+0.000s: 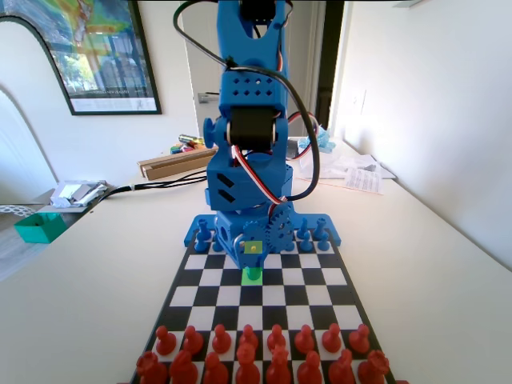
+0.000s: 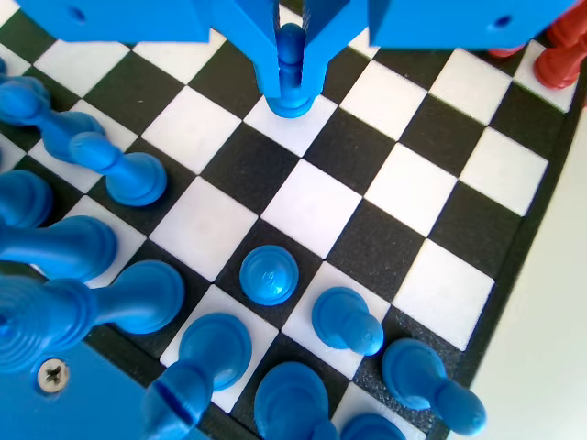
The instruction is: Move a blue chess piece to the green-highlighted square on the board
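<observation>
- The blue chess piece point(image 2: 290, 73) stands upright on a white square in the wrist view, its flared base resting on the board point(image 2: 459, 165).
- The end effector point(image 2: 292, 41) has its two jaws clamped against the pawn's head and neck, one on each side, with the base showing below them.
- In the fixed view the green-highlighted square point(image 1: 252, 275) lies in the third row out from the blue arm point(image 1: 248, 136), about the middle of the board's width.
- On that square a small green-tinted piece shape is seen, just below the low end effector point(image 1: 253, 250); whether it sits fully centred cannot be told.
- Other blue pawns point(image 2: 269, 274) stand on the squares nearer the camera in the wrist view, each apart from the held pawn.
- Taller blue back-row pieces point(image 2: 110, 165) crowd the left and lower edges of the wrist view.
- The red pieces point(image 1: 248, 352) fill the two near rows in the fixed view, well apart from the green square.
- The board lies on a pale desk point(image 1: 432, 264), with papers point(image 1: 360, 172) and a green box point(image 1: 40, 226) far off behind.
</observation>
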